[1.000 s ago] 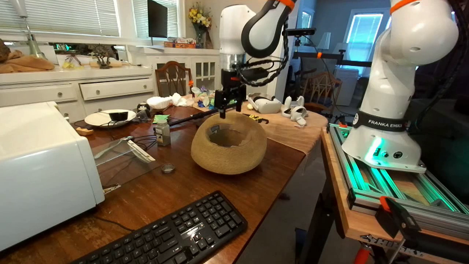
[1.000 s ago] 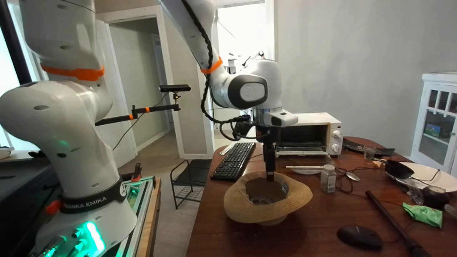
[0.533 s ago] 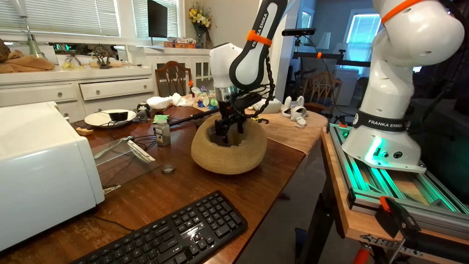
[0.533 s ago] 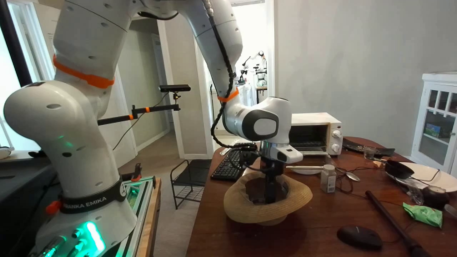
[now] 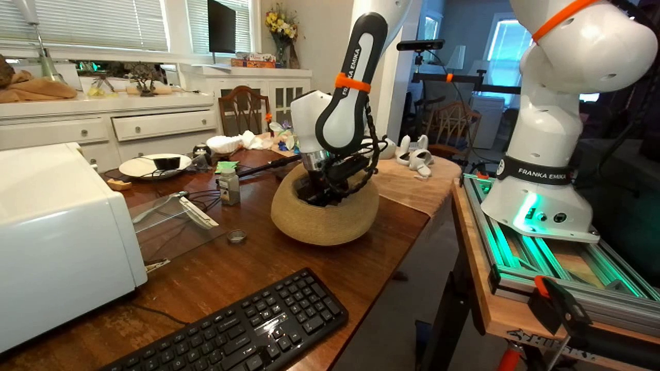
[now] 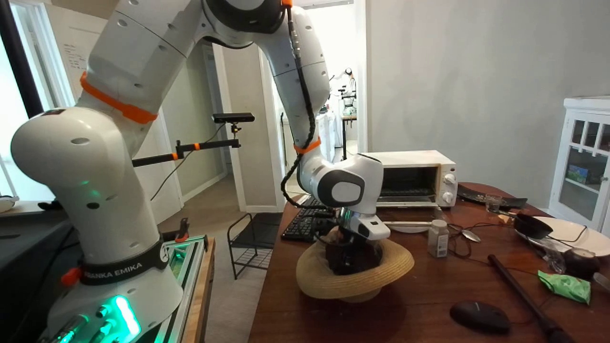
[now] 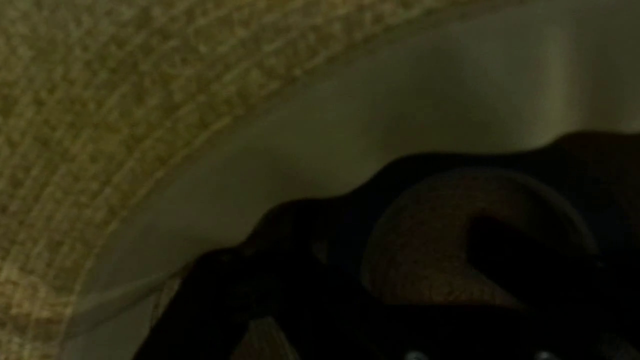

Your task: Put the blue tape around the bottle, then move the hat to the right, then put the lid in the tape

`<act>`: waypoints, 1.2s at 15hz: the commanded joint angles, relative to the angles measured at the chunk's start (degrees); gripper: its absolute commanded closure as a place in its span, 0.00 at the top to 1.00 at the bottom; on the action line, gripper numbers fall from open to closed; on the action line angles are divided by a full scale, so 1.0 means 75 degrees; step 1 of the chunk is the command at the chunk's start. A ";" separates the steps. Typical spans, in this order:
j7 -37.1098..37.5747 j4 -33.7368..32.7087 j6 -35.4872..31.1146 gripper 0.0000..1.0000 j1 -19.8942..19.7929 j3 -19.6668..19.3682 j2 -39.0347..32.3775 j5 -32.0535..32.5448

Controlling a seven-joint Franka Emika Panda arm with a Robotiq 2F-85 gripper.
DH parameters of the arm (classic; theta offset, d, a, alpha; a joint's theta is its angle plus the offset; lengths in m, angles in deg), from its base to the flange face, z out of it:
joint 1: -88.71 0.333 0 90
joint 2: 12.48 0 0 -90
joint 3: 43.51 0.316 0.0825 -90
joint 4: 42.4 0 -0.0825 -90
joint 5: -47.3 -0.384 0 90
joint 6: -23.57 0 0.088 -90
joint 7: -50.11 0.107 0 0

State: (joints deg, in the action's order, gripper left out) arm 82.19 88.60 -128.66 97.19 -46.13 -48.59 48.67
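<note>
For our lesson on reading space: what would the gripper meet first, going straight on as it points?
Probably the bottom of the upturned hat, or else what looks like the blue tape inside it. The wrist view is too dim to judge depth.
</note>
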 commanded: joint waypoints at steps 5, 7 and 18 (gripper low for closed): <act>-0.0308 0.0082 -0.0126 0.20 0.0024 -0.0023 0.0338 -0.0746; -0.0403 0.0314 -0.0079 0.03 -0.0059 0.0008 0.0795 -0.0896; -0.0574 0.1454 0.0948 0.05 -0.0330 0.0004 0.4133 -0.1055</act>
State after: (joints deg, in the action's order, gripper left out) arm 78.46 96.91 -126.91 95.49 -46.20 -26.59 40.74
